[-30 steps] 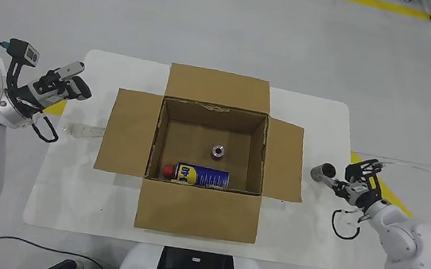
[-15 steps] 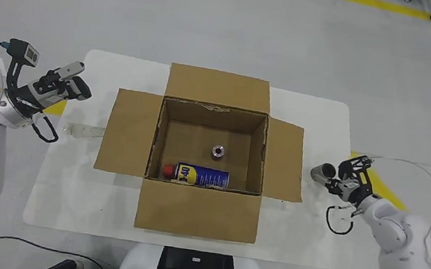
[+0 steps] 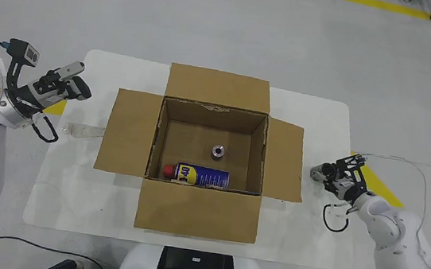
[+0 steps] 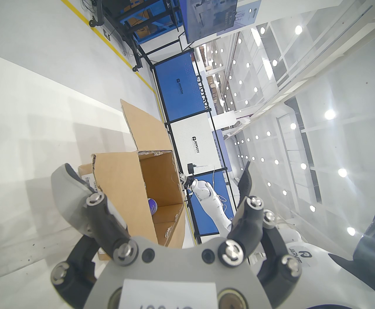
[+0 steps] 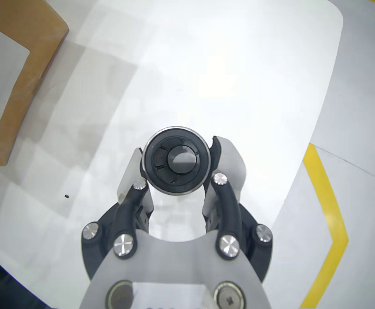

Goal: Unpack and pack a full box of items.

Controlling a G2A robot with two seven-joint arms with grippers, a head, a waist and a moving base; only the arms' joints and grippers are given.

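An open cardboard box [image 3: 200, 213] sits mid-table with its flaps spread. Inside lie a blue and yellow spray can [image 3: 196, 176] and a small metal ring [image 3: 218, 150]. My right gripper [image 3: 325, 173] is over the table just right of the box's right flap, shut on a black and silver cylinder [image 5: 176, 160] held end-on between its fingers [image 5: 225, 158]. My left gripper [image 3: 79, 87] hangs open and empty to the left of the box, pointing at it. The left wrist view shows the left gripper [image 4: 155, 172], the box [image 4: 117, 172] and a blue rounded item [image 4: 152, 205] inside.
The white table [image 3: 313, 122] has bare room right of the box. A clear plastic piece [image 3: 81, 130] lies on it left of the box. Yellow floor tape [image 5: 331, 210] runs past the table's right edge.
The right arm's wrist has drawn slightly closer to the box, with the cylinder staying almost in place. The left arm and the box contents are unchanged.
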